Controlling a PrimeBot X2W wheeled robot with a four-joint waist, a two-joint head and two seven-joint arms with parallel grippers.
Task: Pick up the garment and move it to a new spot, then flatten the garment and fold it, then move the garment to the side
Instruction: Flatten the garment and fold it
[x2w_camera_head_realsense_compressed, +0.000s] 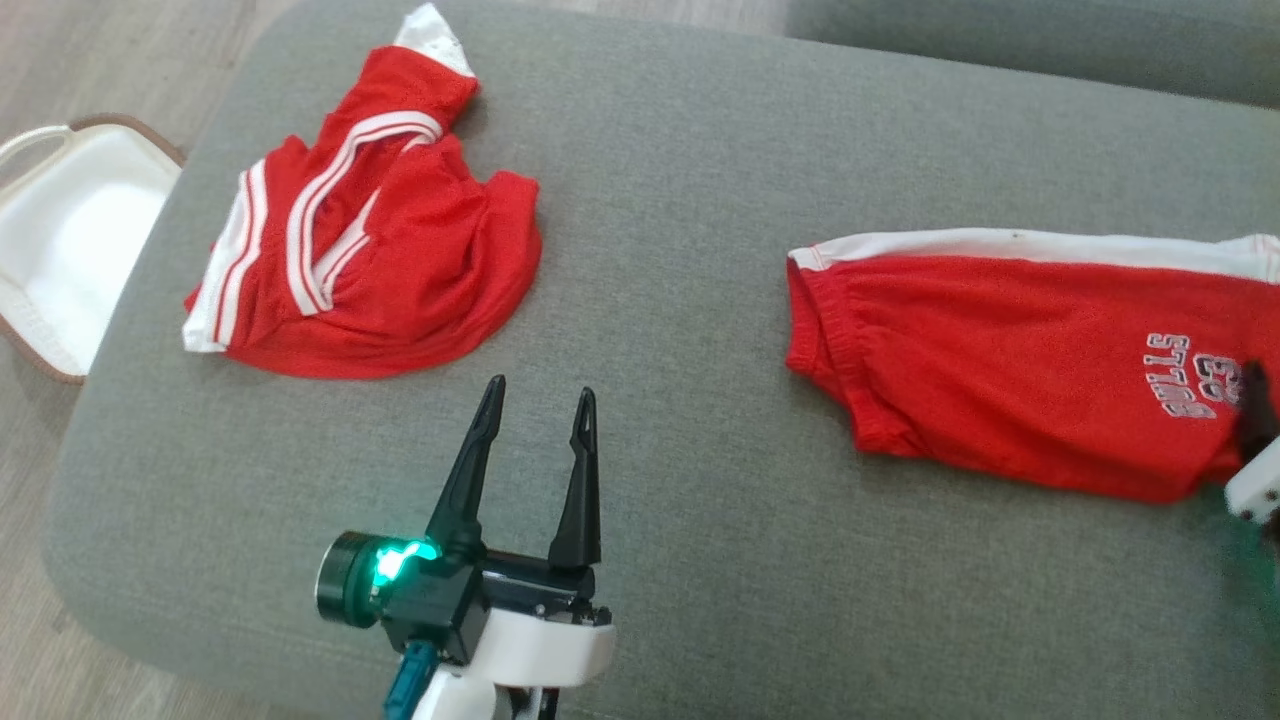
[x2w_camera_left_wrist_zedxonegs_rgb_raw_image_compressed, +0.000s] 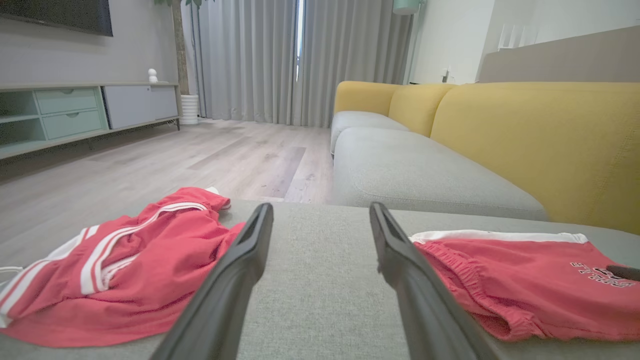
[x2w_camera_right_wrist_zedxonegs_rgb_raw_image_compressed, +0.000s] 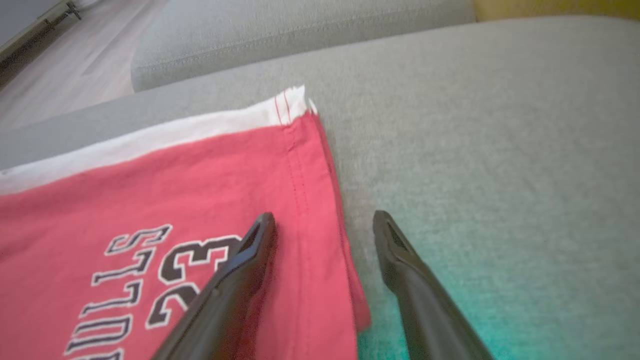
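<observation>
Left hand (x2w_camera_head_realsense_compressed: 541, 388) nearest, low over the bare grey seat cushion (x2w_camera_head_realsense_compressed: 680, 560), fingers spread, nothing between them. It sits between the two red pieces, touching neither.

Right hand (x2w_camera_right_wrist_zedxonegs_rgb_raw_image_compressed: 324, 216) at the far right, fingers spread too. In the right wrist view, one finger lies over the red cloth by the "23" print and the other over bare cushion. The side hem of the Bulls shorts (x2w_camera_head_realsense_compressed: 1000, 370) runs in the gap between them. Can't tell if the fingers touch the cloth; not pinching it.

Bulls shorts lie flat on the right half of the cushion. Elastic waistband end points toward the middle, white stripe along the far edge, "BULLS 23" print at the right-hand end. They are well apart from the left hand, off to its right.

Crumpled red garment with white stripes (x2w_camera_head_realsense_compressed: 380, 260) is ahead and left of the left hand, bunched near the cushion's left edge.

White basket (x2w_camera_head_realsense_compressed: 70, 230) on the wood floor (x2w_camera_left_wrist_zedxonegs_rgb_raw_image_compressed: 150, 160) just beside that edge.

Further back: another grey seat with a yellow sofa back (x2w_camera_left_wrist_zedxonegs_rgb_raw_image_compressed: 540, 145), then grey curtains (x2w_camera_left_wrist_zedxonegs_rgb_raw_image_compressed: 260, 60).
</observation>
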